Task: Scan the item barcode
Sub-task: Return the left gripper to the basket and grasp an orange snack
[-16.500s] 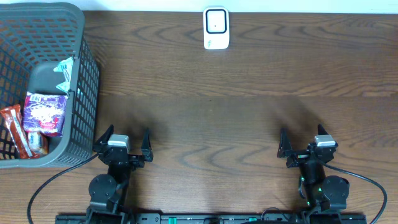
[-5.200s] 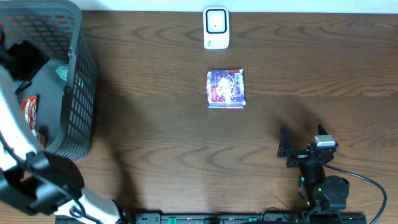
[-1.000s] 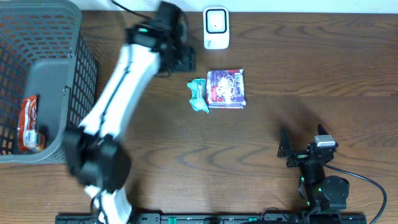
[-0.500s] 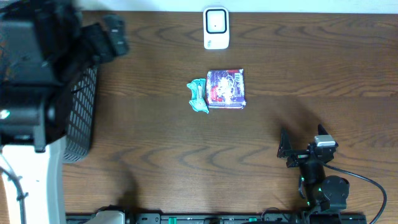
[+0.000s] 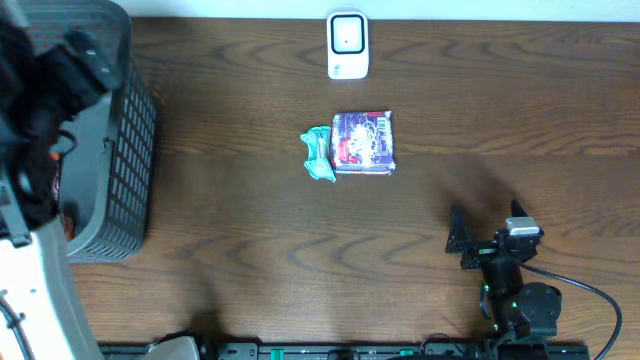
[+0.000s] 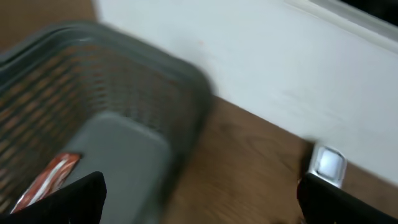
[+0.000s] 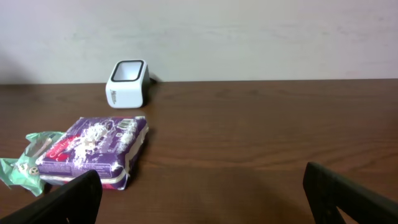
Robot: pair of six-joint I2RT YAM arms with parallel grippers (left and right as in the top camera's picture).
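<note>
Returning to basket [image 5: 135,130], L gripper [image 6: 199,183] wide; teal pkt [image 5: 320,153] beside purple pkt [image 5: 364,143].

Purple pack [image 5: 363,143] is out of the basket [image 5: 135,150] and now lies mid-bench [image 5: 250,250], near the scanner [image 5: 348,45]; at the start it sat inside the basket. Green pack [image 5: 319,154] is out too, now touching the purple pack's left edge; a few seconds back it was still in the basket. Only the red pack [image 6: 46,180] now shows inside. Left arm [image 5: 40,120] is no longer parked at the near edge: a second ago it reached beside the scanner, now it is raised over the basket, blurred. Left claw [image 6: 205,202] now looks down into the basket, fingers wide apart.
</note>
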